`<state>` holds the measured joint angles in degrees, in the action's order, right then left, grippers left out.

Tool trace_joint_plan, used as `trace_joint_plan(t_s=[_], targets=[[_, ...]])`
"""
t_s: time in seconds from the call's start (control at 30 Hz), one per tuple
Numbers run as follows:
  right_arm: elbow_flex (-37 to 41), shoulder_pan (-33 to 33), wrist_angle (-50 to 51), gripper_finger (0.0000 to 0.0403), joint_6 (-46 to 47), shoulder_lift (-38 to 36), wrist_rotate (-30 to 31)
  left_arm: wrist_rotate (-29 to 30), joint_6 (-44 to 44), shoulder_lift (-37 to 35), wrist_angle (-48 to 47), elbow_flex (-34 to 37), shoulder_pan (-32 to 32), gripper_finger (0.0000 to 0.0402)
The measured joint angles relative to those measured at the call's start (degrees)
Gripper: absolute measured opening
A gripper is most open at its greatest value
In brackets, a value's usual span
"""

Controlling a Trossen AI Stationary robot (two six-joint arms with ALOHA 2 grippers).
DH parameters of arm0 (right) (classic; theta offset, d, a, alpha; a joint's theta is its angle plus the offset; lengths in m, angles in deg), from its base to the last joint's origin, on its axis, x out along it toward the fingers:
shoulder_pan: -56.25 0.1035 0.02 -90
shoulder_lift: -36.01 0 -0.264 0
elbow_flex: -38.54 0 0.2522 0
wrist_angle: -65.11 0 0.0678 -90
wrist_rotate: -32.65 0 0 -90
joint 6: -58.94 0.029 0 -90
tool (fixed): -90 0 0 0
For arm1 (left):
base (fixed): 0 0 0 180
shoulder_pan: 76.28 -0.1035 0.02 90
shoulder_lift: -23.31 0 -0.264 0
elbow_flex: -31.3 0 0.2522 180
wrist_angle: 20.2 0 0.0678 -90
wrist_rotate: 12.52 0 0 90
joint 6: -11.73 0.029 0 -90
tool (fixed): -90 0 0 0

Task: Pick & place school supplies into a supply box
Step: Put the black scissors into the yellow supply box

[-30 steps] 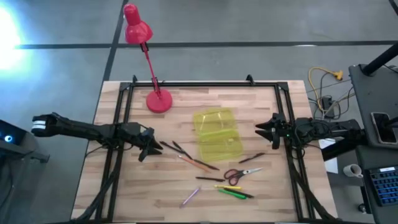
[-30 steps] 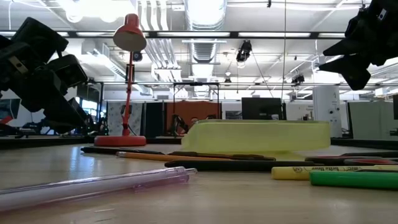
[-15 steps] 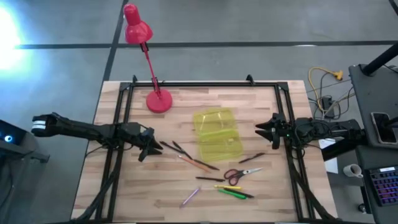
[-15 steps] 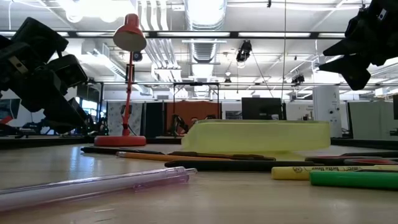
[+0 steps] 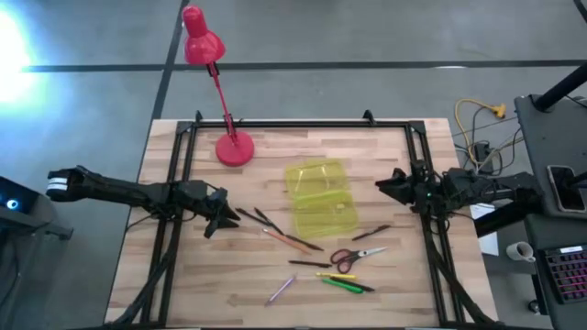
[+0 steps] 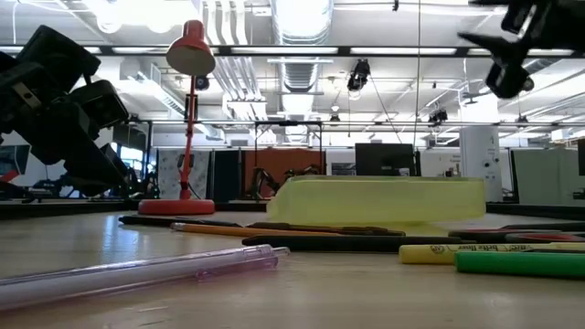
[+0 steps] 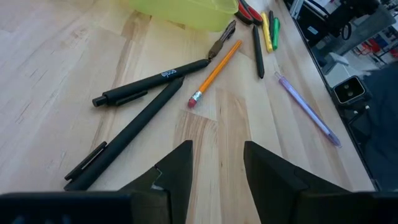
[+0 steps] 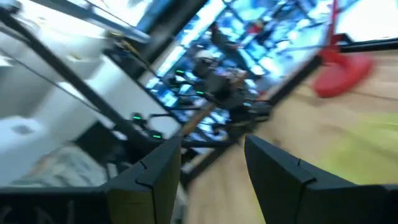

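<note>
Left gripper [image 5: 223, 220]: hovering low over the table [image 5: 385, 284], fingers parted, holding nothing. Just ahead of it are lying two black pens [image 7: 152, 81]; one is bearing white lettering, unreadable. An orange pencil [image 7: 214, 73] is lying just beyond them.

Right gripper [image 5: 383, 186]: hanging raised, fingers apart, gripping nothing.

Supply box [image 5: 321, 197]: sitting between the two grippers, nearer the right one.

Scissors [image 5: 356, 256], yellow marker [image 6: 475, 253] with print too small to read, green marker [image 6: 521, 263], purple pen [image 5: 281, 290]: lying on the near side of the box, well apart from both grippers.
</note>
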<state>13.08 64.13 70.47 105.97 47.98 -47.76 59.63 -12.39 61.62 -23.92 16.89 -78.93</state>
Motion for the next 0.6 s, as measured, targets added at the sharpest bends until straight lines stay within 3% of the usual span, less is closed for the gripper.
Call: trace_joint_plan(t_s=[0.2,0.43,0.6], targets=[[0.0,0.0,-15.7,0.0169,5.8,8.5,-0.7,0.0,0.0,0.0,0.0,0.0,0.0,0.0128],[-0.1,1.2,-16.7,0.0168,14.8,16.8,-1.5,0.0,0.0,0.0,0.0,0.0,0.0,0.0128],[-2.8,3.8,-15.7,0.0165,20.3,25.3,-8.4,0.0,0.0,0.0,0.0,0.0,0.0,0.0128]])
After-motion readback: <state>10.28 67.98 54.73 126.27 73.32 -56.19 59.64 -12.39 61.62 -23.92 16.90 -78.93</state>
